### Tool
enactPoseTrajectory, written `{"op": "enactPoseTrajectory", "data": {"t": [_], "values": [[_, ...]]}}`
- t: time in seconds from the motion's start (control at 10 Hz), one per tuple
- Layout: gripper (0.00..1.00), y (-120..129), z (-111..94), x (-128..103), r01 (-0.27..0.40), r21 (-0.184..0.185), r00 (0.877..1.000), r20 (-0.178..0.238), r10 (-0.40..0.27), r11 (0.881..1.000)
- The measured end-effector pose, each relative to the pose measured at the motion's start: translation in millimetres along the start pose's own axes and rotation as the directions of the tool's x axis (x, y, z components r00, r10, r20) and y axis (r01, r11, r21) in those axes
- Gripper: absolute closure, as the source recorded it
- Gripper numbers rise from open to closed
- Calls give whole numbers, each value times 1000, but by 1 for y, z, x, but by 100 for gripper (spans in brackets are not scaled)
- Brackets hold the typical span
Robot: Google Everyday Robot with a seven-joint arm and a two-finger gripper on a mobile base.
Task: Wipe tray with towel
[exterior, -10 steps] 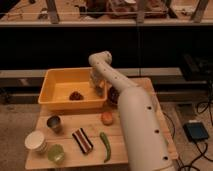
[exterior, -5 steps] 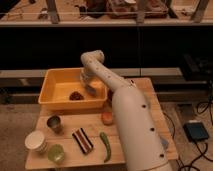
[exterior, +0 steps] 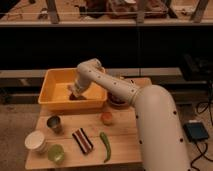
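Observation:
A yellow tray [exterior: 56, 80] stands at the back left of the wooden table. My white arm reaches from the right down into it. The gripper [exterior: 75, 92] is low inside the tray, near its front middle, right over a small dark towel [exterior: 74, 97] that lies on the tray floor. The gripper hides most of the towel, and I cannot tell whether it grips it.
On the table in front of the tray are a metal cup [exterior: 54, 123], a white paper cup [exterior: 35, 141], a green cup [exterior: 56, 153], a brown striped bar [exterior: 82, 140], a green chili [exterior: 105, 146] and an orange fruit [exterior: 106, 118]. A dark bowl [exterior: 119, 103] sits right of the tray.
The gripper has swept leftward inside the tray, from its right side to the front middle, over the dark towel. The other objects have not moved.

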Motion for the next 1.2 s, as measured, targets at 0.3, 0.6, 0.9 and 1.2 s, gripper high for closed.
{"op": "enactPoseTrajectory", "data": {"t": [0.3,0.6,0.9,1.2], "values": [[100,12,-9,-31,0,0,1000,10,0,1000],[100,75,-22,-52,-104,-72,994,15,106,992],[100,133,-20,-24,-152,-136,988,16,156,979],[100,161,-19,23,-150,-169,988,10,154,974]]}}
